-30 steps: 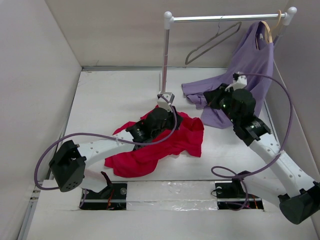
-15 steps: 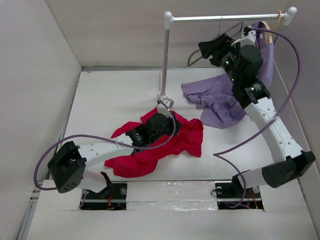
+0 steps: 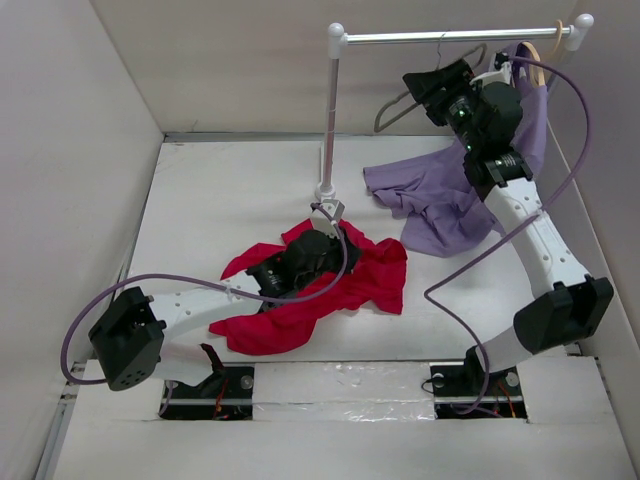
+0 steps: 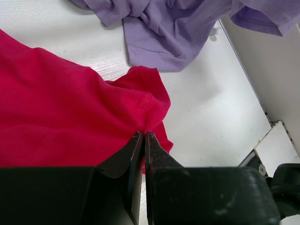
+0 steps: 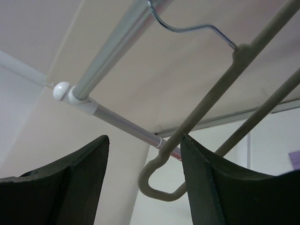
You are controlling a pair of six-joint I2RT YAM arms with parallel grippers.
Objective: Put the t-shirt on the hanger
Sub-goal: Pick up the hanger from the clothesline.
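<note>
Room on the left side is decent: the table point(image 3: 215, 190) shows a broad bare strip of white top between the left wall point(image 3: 70, 150) and the t-shirt point(image 3: 375, 275), and it runs all the way back to the far wall.

The t-shirt lies crumpled near the middle of the table, a bit toward the near edge, with its far edge close to the foot of the rack's post point(image 3: 331, 110). The left gripper point(image 4: 143, 134) is pinched tight on the red hem at the shirt's right-hand corner, with fabric bunching into the closed tips. Just past that corner there's a narrow gap of bare table before the purple shirt point(image 3: 440, 210) starts. The two shirts are near each other but not touching.

Up on the rail point(image 3: 450, 37), the hanger point(image 5: 201, 102) hangs by its hook between the post and the purple shirt. The right gripper point(image 5: 145, 140) is raised to it with jaws spread wide. The hanger's rounded lower corner sits in the gap, and one bar passes right by the right-hand finger — can't tell if it actually touches.

Far right is cramped: the purple shirt hangs off a wooden hanger point(image 3: 535, 60) at the rail's end and spills onto the table, and the right arm climbs close to the right wall point(image 3: 605, 220).
</note>
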